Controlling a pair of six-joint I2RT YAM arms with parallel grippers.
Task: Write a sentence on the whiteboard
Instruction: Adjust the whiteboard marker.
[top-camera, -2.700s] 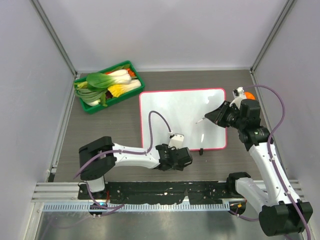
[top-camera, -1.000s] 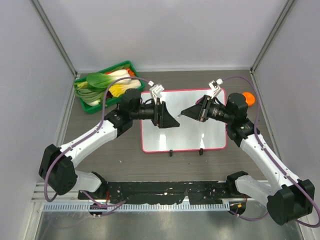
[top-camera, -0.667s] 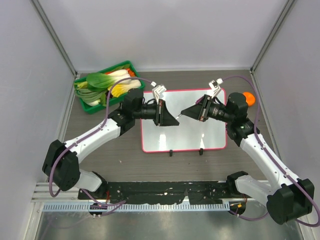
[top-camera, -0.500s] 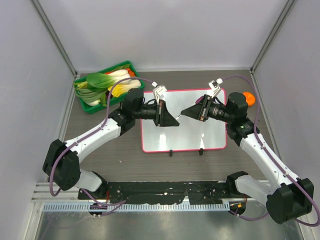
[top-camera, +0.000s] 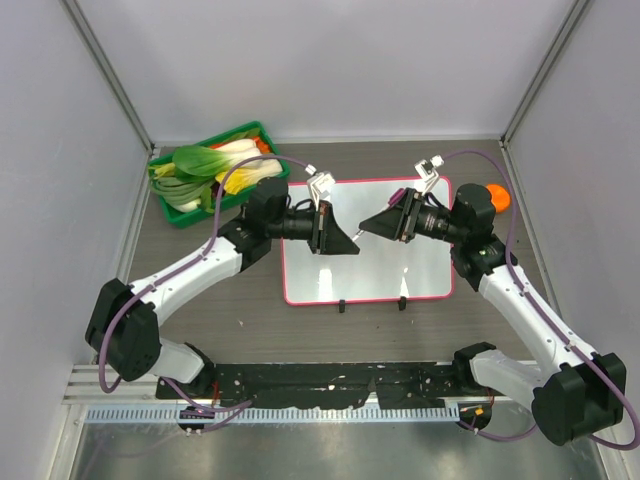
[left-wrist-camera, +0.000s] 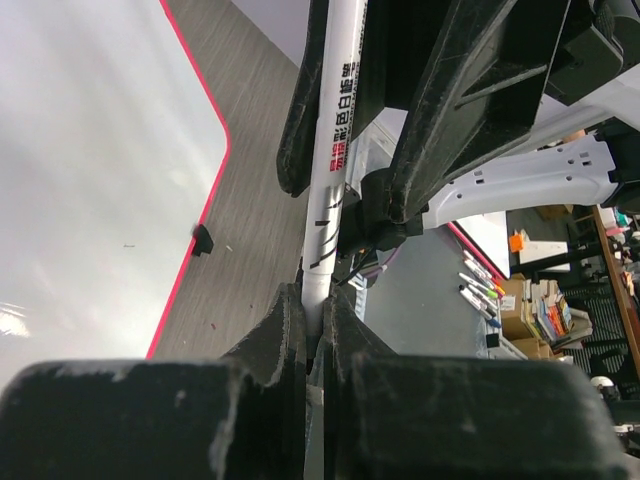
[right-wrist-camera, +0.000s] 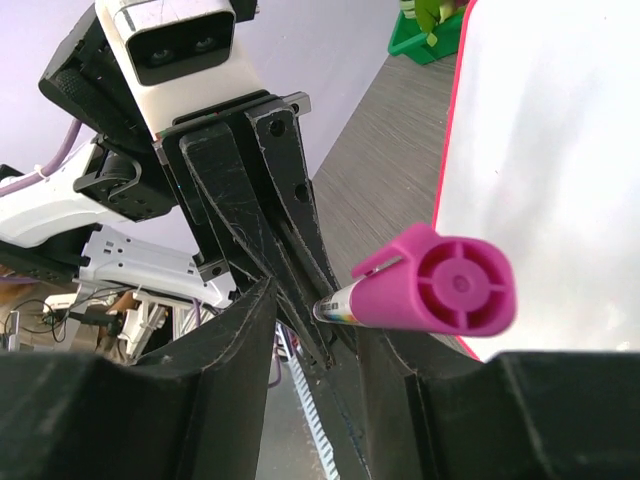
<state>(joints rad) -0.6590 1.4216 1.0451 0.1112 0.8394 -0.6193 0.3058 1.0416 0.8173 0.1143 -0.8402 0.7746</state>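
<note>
Progress looks nil: the whiteboard (top-camera: 365, 270) lies on the table (top-camera: 230, 290) showing no writing. Above it, the left hand (top-camera: 340, 240) clamps the marker (left-wrist-camera: 335, 150) barrel and the right hand (top-camera: 375, 225) is closing on its magenta cap (right-wrist-camera: 450, 290). Uncapping and the whole sentence seemingly remain.

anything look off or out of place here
Nothing spilled or damaged. One oddity: the marker hangs in mid-air between both arms, pinched by the left gripper and lying between the fingers of the right gripper, its magenta cap still on, above a whiteboard that looks blank.
</note>
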